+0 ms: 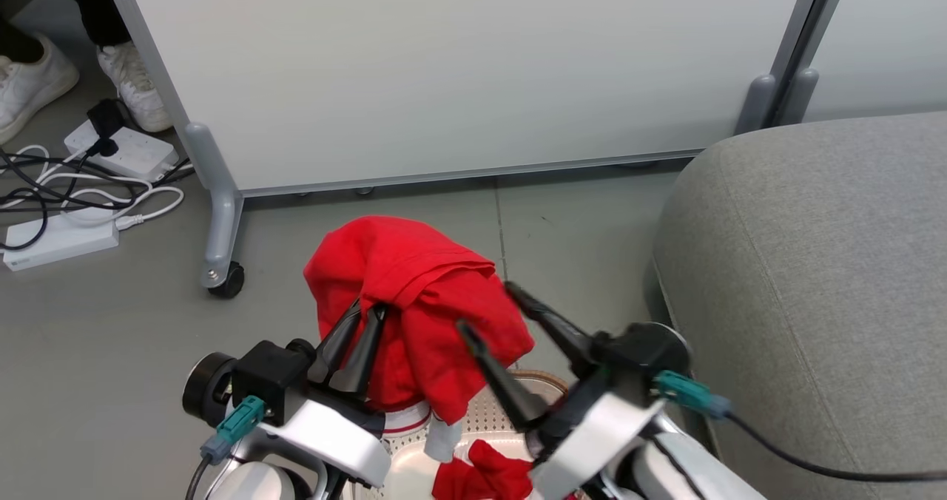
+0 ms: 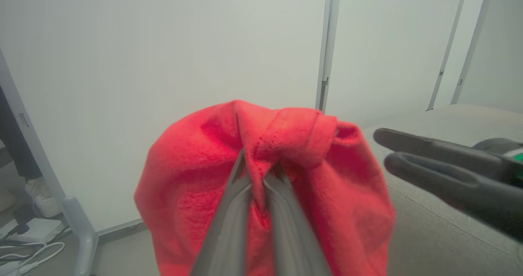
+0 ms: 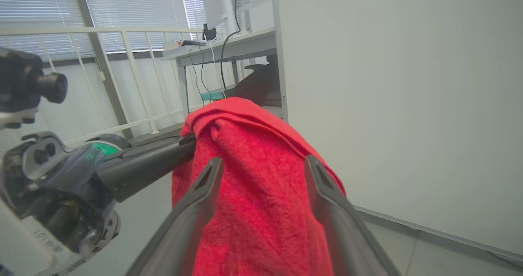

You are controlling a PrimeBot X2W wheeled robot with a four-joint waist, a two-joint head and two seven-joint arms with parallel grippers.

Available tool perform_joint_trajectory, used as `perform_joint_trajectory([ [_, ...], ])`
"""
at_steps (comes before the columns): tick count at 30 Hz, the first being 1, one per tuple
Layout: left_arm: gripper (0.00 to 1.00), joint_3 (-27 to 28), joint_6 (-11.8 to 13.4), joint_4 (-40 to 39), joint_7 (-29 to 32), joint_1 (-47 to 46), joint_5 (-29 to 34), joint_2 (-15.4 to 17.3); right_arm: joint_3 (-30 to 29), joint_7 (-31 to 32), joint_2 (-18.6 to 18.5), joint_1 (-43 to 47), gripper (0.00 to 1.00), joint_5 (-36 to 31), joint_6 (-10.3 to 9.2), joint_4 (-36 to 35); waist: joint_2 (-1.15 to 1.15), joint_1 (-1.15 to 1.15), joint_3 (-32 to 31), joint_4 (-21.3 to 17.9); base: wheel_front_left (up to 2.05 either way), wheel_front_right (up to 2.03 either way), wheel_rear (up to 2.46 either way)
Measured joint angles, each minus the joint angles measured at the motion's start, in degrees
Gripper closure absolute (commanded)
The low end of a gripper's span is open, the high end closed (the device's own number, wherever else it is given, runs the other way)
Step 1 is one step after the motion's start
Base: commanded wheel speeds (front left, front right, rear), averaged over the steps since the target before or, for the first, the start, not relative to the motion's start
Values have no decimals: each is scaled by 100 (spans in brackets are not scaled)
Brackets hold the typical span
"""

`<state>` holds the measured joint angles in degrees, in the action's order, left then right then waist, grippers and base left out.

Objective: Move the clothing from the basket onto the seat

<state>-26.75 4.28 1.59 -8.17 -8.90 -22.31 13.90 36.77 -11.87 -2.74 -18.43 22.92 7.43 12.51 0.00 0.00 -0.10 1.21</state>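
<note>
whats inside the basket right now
A crumpled red cloth lies in the basket, on its perforated floor; the hanging red garment covers much of the rest.

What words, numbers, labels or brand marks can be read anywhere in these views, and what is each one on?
"101": small dark tilted print on the pale casing behind the left hand, seen in the right wrist view; any characters beyond it are too blurred to read.
White tag hanging below the red garment: no print legible.
Power strips on the floor: no markings legible.
</note>
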Motion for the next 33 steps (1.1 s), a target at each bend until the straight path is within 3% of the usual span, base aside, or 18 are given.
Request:
perform_joint_trajectory([
  [4,100,-75,-65,7,0,-92,20,14,680,-99,9,-562,0,167,0,365,0,0,44,45,0,0,0],
  [14,100,-223,-93,18,-11,-99,62,-15,1702,-170,2,-1345,0,509,0,1405,0,0,90,120,0,0,0],
  [15,100,-225,-93,18,-12,-100,62,-14,1771,-165,1,-1388,50,555,0,1458,0,0,92,122,0,0,0],
  [17,100,-230,-93,19,-18,-103,60,-14,1853,-164,1,-1455,100,687,0,1530,0,0,91,125,0,0,0],
  [22,100,-236,-93,35,-20,-108,45,-4,2029,-170,0,-1532,100,1006,0,1658,0,0,77,120,0,0,0],
  [23,84,-236,-93,35,-20,-108,43,-4,2050,-178,2,-1547,100,1061,0,1675,0,0,74,118,0,0,0],
  [24,8,-236,-91,35,-20,-108,29,-2,2048,-192,2,-1564,100,1217,0,1706,0,0,66,113,0,0,0],
  [25,0,-235,-82,34,-20,-110,16,-2,2027,-229,2,-1567,100,1260,0,1716,0,0,63,109,0,0,0],
  [33,0,-313,-83,-97,-92,-156,9,-14,1299,-288,1,-1632,100,1517,0,1835,0,0,105,52,0,0,0],
])
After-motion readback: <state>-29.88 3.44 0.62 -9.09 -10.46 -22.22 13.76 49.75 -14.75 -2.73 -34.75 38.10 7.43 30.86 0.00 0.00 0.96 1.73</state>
